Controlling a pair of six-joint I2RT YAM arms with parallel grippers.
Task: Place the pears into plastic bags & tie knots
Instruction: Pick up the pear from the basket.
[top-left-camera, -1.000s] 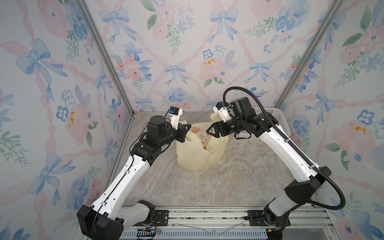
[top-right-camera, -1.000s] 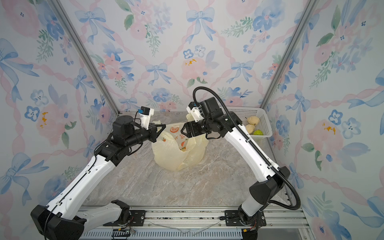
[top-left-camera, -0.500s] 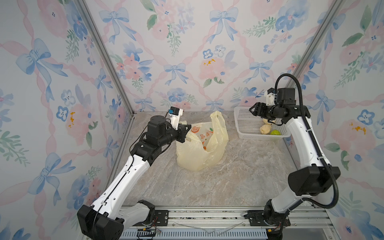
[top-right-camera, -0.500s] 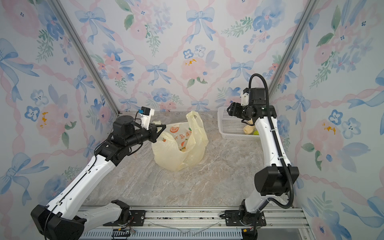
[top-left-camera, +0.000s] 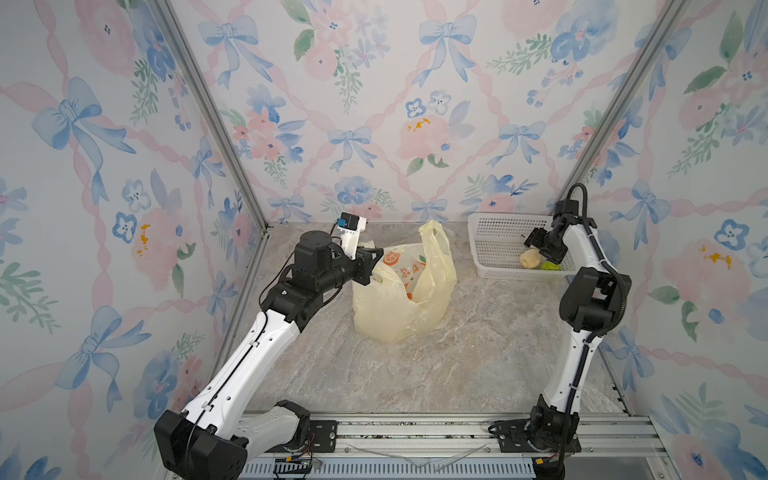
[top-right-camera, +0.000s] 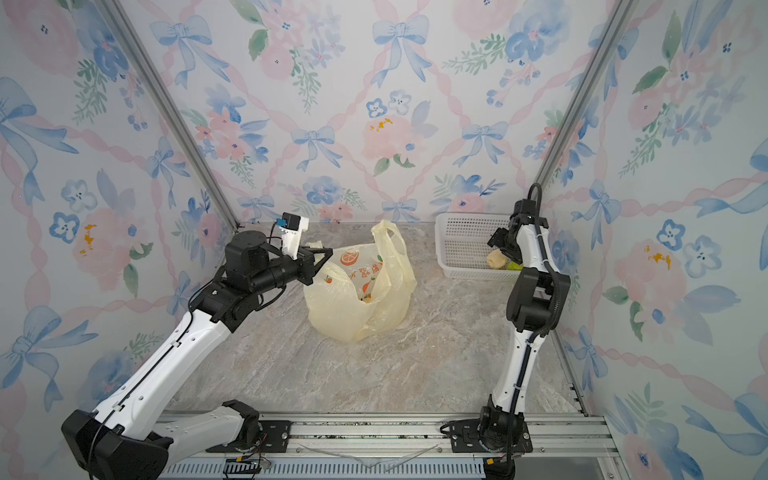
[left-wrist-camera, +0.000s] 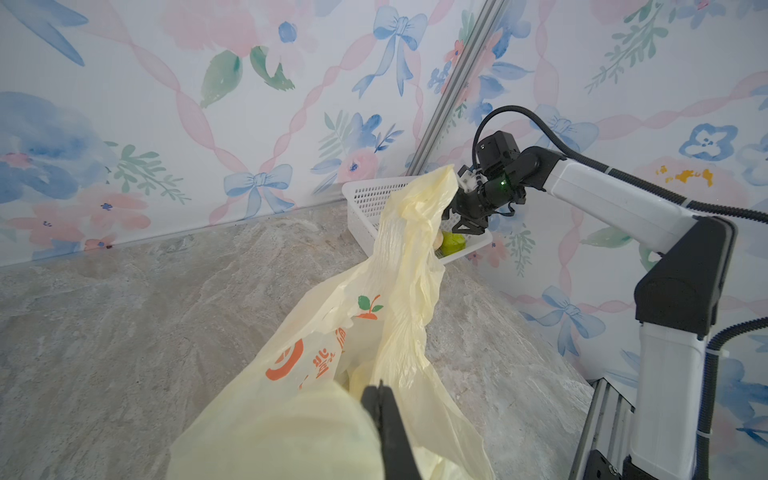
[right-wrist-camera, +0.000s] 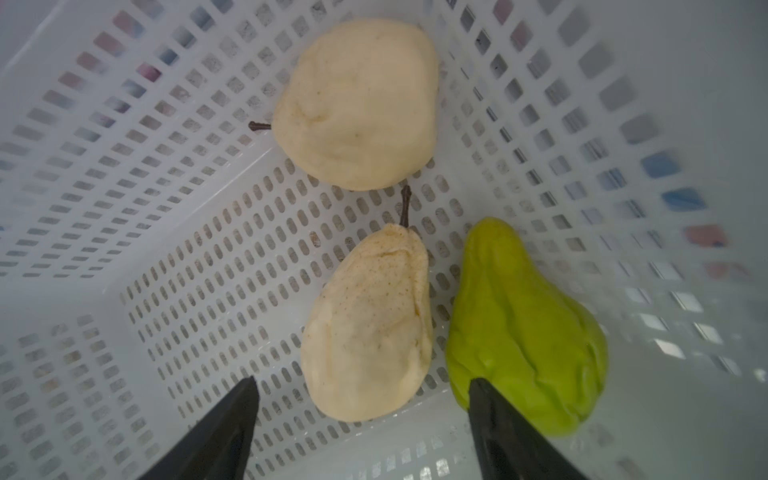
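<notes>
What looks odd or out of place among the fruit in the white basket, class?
One fruit stands out: the green chayote, lying beside two cream pears in the white basket. It is bright green and deeply furrowed, with no stem showing, while both cream ones have dark stems. Nothing is spilled.

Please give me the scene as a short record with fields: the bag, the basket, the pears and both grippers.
bag: pale yellow, on the table, mouth open, not tied
basket: white, back right corner of table
pears in basket: two cream pears, plus one green chayote
pears in bag: cannot tell
left gripper: shut on the bag's edge
right gripper: open, over the basket
</notes>
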